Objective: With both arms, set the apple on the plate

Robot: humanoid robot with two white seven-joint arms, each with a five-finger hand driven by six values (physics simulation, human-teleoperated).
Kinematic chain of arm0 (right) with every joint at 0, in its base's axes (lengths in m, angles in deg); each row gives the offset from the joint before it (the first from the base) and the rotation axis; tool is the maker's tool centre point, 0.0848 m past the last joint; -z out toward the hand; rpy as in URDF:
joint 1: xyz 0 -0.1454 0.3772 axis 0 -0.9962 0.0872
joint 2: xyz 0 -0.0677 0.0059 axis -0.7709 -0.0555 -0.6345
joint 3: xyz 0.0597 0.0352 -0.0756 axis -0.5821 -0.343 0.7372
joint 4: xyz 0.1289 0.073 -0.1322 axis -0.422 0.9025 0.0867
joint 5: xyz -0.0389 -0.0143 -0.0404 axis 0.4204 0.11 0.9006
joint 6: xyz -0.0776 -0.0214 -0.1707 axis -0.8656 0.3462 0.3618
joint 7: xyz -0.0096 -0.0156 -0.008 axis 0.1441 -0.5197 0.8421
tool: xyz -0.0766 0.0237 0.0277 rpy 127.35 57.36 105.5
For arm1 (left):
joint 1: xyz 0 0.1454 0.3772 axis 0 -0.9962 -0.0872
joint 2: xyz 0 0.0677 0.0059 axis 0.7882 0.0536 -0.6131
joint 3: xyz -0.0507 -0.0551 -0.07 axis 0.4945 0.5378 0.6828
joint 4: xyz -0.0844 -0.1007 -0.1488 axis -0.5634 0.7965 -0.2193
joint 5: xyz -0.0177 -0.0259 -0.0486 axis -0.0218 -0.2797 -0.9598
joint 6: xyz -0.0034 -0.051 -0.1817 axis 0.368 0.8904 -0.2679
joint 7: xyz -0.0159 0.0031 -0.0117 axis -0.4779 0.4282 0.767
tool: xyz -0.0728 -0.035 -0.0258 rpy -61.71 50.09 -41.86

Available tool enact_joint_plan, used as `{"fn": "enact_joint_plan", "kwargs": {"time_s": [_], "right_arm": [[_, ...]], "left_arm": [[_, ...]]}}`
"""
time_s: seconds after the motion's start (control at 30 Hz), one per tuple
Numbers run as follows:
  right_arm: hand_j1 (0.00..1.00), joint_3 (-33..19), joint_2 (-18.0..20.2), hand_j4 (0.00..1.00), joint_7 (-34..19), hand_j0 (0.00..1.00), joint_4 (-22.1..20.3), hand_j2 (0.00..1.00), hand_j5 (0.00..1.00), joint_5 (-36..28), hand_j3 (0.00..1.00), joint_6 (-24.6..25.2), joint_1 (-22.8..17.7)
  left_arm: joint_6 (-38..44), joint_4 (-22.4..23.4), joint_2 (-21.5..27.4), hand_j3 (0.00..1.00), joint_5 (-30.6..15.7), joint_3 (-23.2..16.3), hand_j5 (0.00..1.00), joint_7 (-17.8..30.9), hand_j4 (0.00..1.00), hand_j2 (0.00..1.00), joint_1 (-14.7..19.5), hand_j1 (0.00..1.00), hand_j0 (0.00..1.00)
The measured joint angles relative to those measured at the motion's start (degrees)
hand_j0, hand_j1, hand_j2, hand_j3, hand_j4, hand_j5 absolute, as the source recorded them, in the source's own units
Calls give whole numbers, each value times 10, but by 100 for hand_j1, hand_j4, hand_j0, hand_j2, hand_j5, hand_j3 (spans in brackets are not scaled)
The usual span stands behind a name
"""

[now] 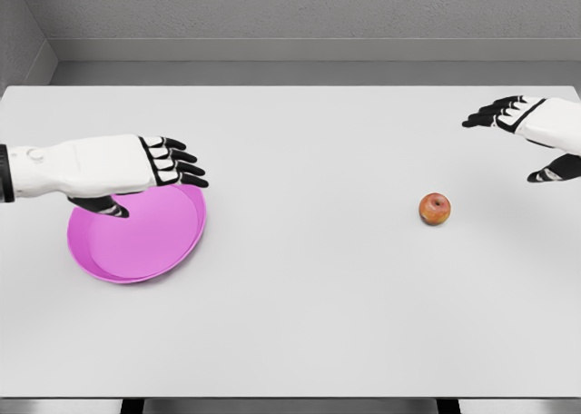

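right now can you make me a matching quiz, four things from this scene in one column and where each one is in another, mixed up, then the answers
Things:
1. apple
2. plate
3. left robot hand
4. right robot hand

Places:
A. over the plate's far edge, fingers spread
B. on the table, left side
C. at the right edge, open, holding nothing
D. on the table, right of the middle

Pairs: 1-D, 2-B, 3-A, 4-C

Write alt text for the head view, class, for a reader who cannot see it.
A small red apple sits alone on a white table, right of centre, with nothing touching it. The left hand hovers open over the far rim of a pink plate at the left, while the right hand hangs open beyond the apple.
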Motion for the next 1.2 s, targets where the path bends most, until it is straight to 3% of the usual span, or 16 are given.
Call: {"fn": "enact_joint_plan", "kwargs": {"time_s": [0.27, 0.37, 0.6, 0.7, 0.97, 1.2], "right_arm": [[100, 10, 0, 100, 0, 100, 2, 100, 100, 3, 100, 0, 30], [100, -11, -8, 100, 0, 100, 6, 100, 100, 9, 100, 0, 30], [100, 104, 51, 100, 0, 100, 15, 100, 100, -108, 100, 0, 20], [100, 147, 58, 100, 0, 100, 11, 100, 100, -118, 100, 0, 49], [100, 160, 54, 100, 0, 100, -14, 100, 100, -122, 100, 0, 61], [100, 185, 32, 100, 0, 100, -13, 100, 100, -124, 100, 5, 82]], "left_arm": [[0, 1, -7, 100, 2, -2, 100, 1, 100, 100, 4, 100, 100], [0, 1, -7, 100, 2, -2, 100, 1, 100, 100, 7, 100, 100], [0, 0, -5, 100, 1, -1, 100, 1, 100, 100, 31, 100, 100], [0, 15, -5, 100, 2, -11, 100, 1, 100, 100, 34, 100, 100], [0, 36, -32, 100, 5, -32, 100, 1, 100, 100, 54, 100, 100], [0, 21, -36, 100, 12, -36, 100, 25, 100, 100, 63, 100, 100]]}}
